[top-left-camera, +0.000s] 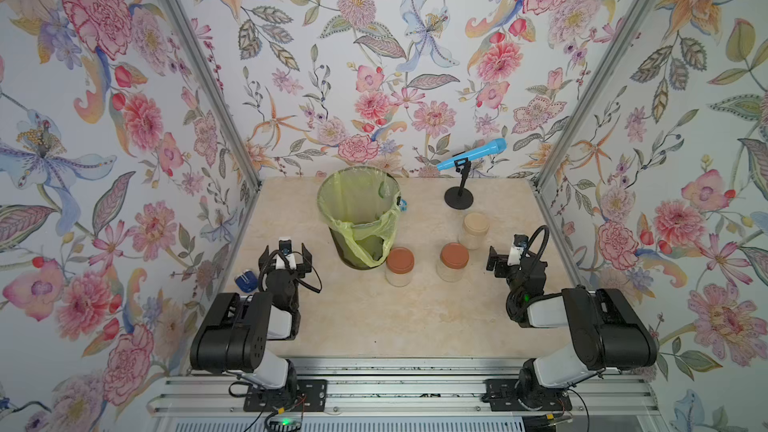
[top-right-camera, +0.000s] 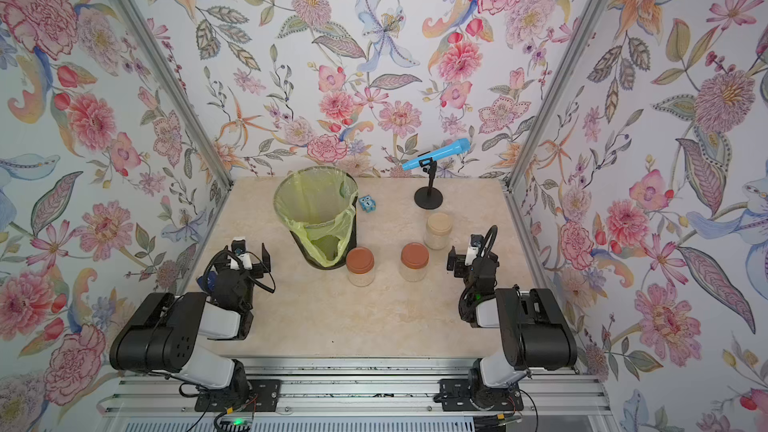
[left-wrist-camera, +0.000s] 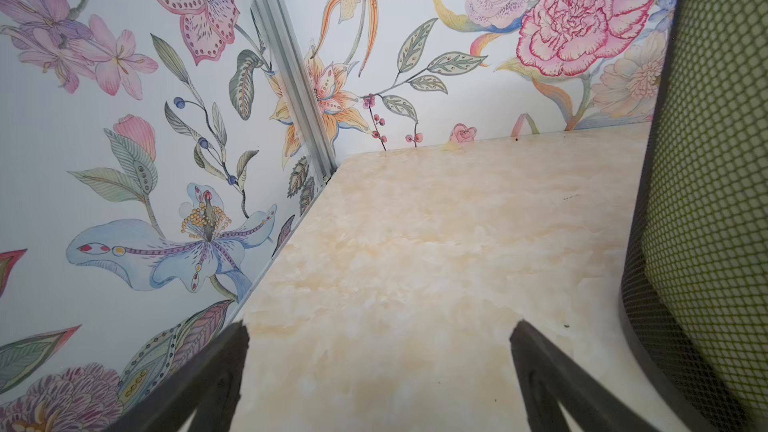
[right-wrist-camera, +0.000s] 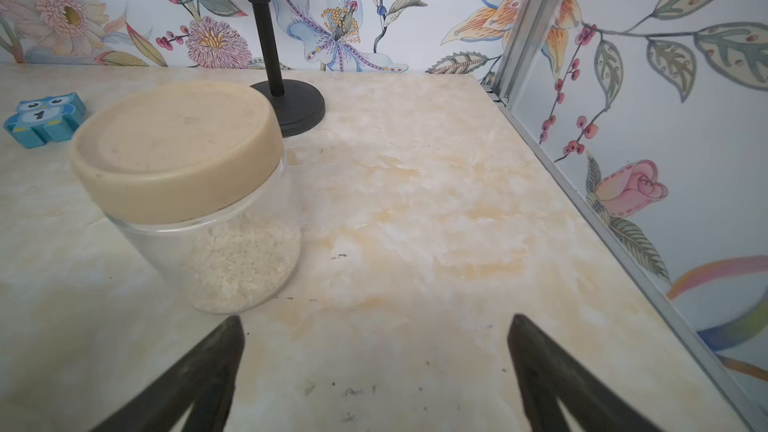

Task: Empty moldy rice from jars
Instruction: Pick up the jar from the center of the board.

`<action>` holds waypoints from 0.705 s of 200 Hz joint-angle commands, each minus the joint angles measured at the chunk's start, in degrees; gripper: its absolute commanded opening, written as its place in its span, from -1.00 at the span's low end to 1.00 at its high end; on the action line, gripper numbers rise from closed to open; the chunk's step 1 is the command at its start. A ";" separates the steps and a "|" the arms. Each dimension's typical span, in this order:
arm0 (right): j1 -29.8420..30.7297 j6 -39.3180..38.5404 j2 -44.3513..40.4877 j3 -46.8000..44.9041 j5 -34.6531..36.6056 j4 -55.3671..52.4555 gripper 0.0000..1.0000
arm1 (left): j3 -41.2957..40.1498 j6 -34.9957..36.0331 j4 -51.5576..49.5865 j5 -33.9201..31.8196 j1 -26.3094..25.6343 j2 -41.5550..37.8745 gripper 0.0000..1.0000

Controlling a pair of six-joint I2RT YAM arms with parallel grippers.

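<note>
A: Right fingers [right-wrist-camera: 208, 363] wide, empty. Left fingers [left-wrist-camera: 212, 367] likewise. Beige-lidded jar [right-wrist-camera: 187, 201] just ahead of right fingers, off-centre, rice [right-wrist-camera: 245, 263] inside.
B: Risk: off-centre close knocks it over; lid [right-wrist-camera: 174, 139] on.

The desk [top-left-camera: 374, 317] has a pale cream marbled top. Small dark specks [right-wrist-camera: 338, 256] show on the right side in the right wrist view. A dark mesh bin [top-left-camera: 337, 249] lined with a yellow-green bag stands left of centre. A red-brown-lidded jar [top-left-camera: 400, 266] stands upright just beside the bin's base. A second red-brown-lidded jar [top-left-camera: 453, 261] stands near it on the right. A beige-lidded jar [top-left-camera: 474, 230] stands behind that, upright, near the round black foot of a microphone stand [top-left-camera: 459, 197]. A blue owl toy [top-right-camera: 367, 203] lies just behind the bin. A dark-blue item [top-left-camera: 245, 282], partly hidden, lies at the left edge.
</note>
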 commanded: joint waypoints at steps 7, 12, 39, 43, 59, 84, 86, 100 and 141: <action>-0.09 0.59 -0.09 0.36 -0.38 1.48 0.99 | 1.03 -0.19 1.93 1.55 -0.48 0.62 0.99; -0.07 0.55 -0.09 0.34 -0.38 1.50 0.99 | 0.96 -0.19 1.96 1.57 -0.46 0.59 0.99; -0.07 0.58 -0.09 0.36 -0.36 1.49 0.99 | 1.01 -0.19 1.94 1.70 -0.48 0.62 0.99; -0.02 0.59 -0.09 0.32 -0.39 1.45 0.99 | 0.99 -0.19 1.82 1.69 -0.57 0.60 0.99; -0.08 0.59 -0.09 0.36 -0.38 1.46 0.99 | 1.04 -0.19 1.79 1.69 -0.52 0.57 0.99; -0.09 0.59 -0.09 0.40 -0.39 1.53 0.99 | 1.11 -0.19 1.80 1.67 -0.46 0.55 0.99; -0.09 0.59 -0.09 0.40 -0.39 1.55 0.99 | 1.10 -0.19 1.79 1.70 -0.47 0.55 0.99; -0.09 0.59 -0.09 0.44 -0.39 1.40 0.99 | 1.05 -0.19 1.79 1.68 -0.48 0.60 0.99; -0.09 0.59 -0.09 0.46 -0.38 1.41 0.99 | 1.28 -0.19 1.44 1.69 -0.47 0.55 0.99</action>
